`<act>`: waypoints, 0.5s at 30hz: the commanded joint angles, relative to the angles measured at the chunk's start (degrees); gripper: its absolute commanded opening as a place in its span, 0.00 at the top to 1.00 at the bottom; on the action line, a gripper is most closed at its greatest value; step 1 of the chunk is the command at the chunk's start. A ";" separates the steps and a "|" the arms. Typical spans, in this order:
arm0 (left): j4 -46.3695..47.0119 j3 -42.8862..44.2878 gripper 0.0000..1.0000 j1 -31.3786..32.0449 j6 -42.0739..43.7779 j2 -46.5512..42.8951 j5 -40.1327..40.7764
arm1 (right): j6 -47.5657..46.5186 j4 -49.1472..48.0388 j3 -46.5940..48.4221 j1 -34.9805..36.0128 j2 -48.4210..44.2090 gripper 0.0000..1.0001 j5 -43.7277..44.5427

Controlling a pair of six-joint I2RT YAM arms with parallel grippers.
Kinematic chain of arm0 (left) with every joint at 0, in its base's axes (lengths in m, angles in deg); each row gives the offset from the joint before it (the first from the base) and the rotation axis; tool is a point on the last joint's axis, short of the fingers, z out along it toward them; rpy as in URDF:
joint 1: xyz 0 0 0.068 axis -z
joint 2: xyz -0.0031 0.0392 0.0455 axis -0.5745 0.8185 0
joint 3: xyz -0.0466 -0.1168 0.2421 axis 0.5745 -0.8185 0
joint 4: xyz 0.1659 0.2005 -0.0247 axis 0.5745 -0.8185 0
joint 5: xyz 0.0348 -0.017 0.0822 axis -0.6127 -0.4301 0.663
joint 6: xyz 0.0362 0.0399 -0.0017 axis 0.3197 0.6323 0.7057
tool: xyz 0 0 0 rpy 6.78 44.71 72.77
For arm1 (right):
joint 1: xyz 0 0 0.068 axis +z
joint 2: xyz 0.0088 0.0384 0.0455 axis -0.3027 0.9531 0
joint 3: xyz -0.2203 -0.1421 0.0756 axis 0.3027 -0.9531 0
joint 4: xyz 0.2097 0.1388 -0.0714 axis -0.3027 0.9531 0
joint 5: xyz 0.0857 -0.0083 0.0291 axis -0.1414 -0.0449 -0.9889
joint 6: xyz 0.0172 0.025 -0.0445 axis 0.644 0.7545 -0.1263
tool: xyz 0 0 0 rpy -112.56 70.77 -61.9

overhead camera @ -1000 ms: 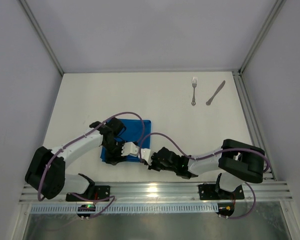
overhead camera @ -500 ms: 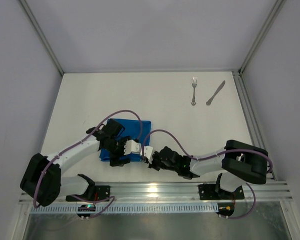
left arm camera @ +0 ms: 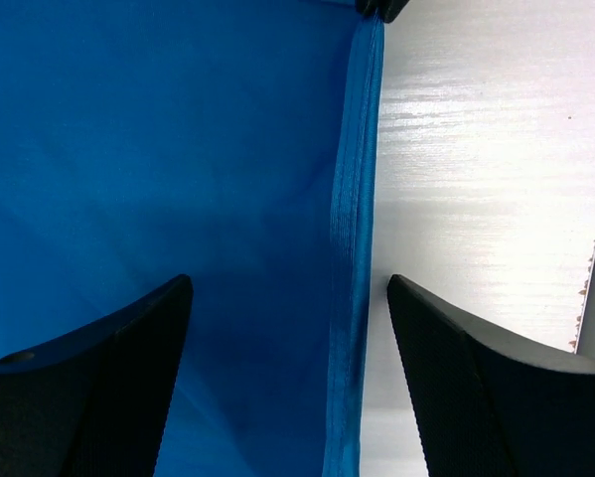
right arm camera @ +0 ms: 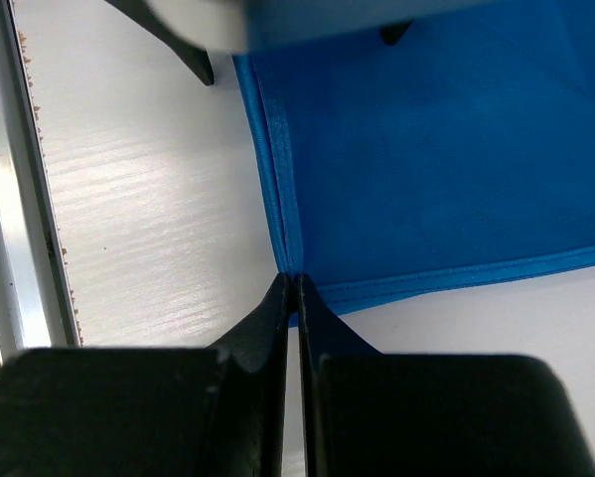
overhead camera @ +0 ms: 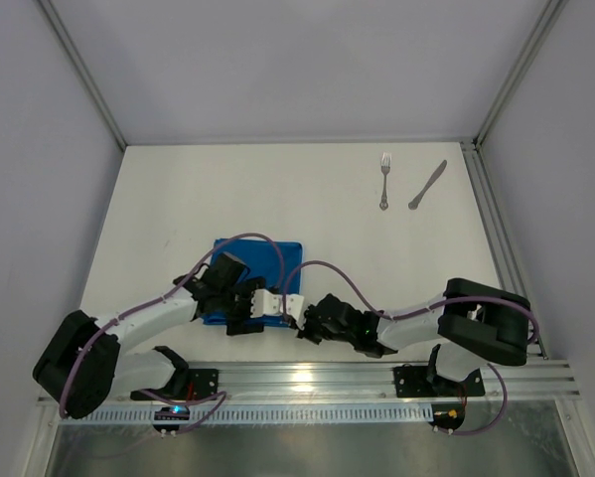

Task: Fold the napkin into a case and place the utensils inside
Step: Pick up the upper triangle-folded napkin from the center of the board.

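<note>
Left gripper [left arm camera: 287, 288]: fingers wide apart, holding nothing.
Right gripper [right arm camera: 289, 283]: fingers pinched tight on a corner of the napkin [overhead camera: 289, 256].
Napkin: flat on the table [overhead camera: 178, 199], its edge right under the left gripper, between the two fingers.
Fork [overhead camera: 384, 181] and knife [overhead camera: 427, 185]: side by side, far past both grippers, well apart from the napkin.

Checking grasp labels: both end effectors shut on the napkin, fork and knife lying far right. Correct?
No: the left end effector is open, per the left wrist view, fingers spread, straddling the napkin hem. The right end effector is shut on its corner; fork and knife lie far right.
</note>
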 commanded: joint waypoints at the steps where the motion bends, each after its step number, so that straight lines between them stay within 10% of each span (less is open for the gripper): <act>1: 3.60 -2.20 0.19 1.61 2.82 -0.59 0.56 | 2.02 -3.81 0.48 -0.73 -1.19 0.96 -1.31; 15: 3.86 -3.88 0.73 1.70 1.76 -1.47 0.74 | 2.72 -3.10 0.31 -1.52 -3.48 0.96 -2.27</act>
